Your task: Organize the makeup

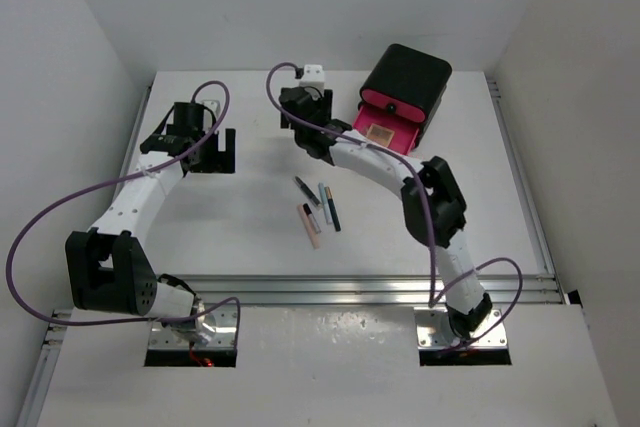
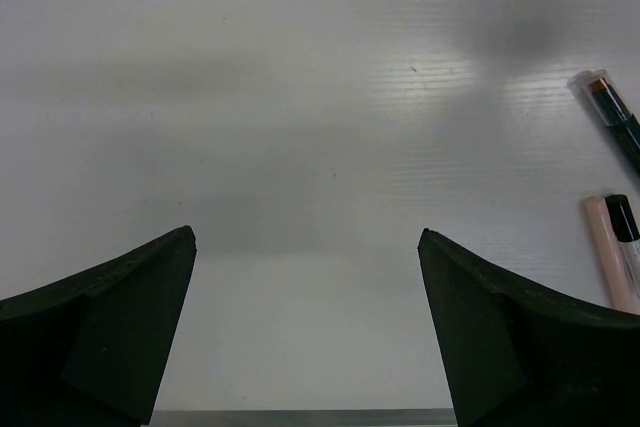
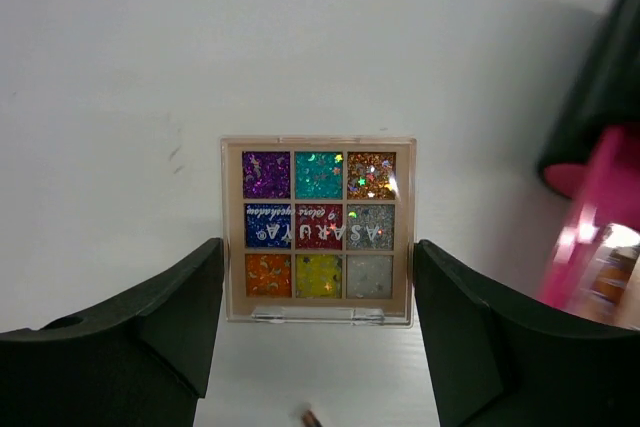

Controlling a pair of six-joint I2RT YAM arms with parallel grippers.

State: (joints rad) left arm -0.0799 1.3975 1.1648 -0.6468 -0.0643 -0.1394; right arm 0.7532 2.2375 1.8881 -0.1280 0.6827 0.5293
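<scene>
The small square eyeshadow palette (image 3: 318,230), a clear plastic case with nine glittery colours, sits between the two black fingers of the right gripper (image 3: 316,244). It is at the far side of the white table (image 1: 230,227), just left of the black box (image 1: 405,82) with its pink drawer (image 1: 385,127). The fingers touch the case on both sides, so the right gripper looks closed on it, just as wide as the case. The case is up off the table.

The left gripper (image 2: 306,233) is wide open and holds nothing. It hangs over bare table, near the thin pencils and tubes (image 1: 318,209) that lie in the middle.

What could go wrong? The fingers only hold the near half of the case, and the plastic is smooth. It could tip or slide out on the way. The pink drawer is open and close by, and a peach square palette (image 1: 380,134) is in it already. A bump could push the box. The new case could also land crooked on top.
</scene>
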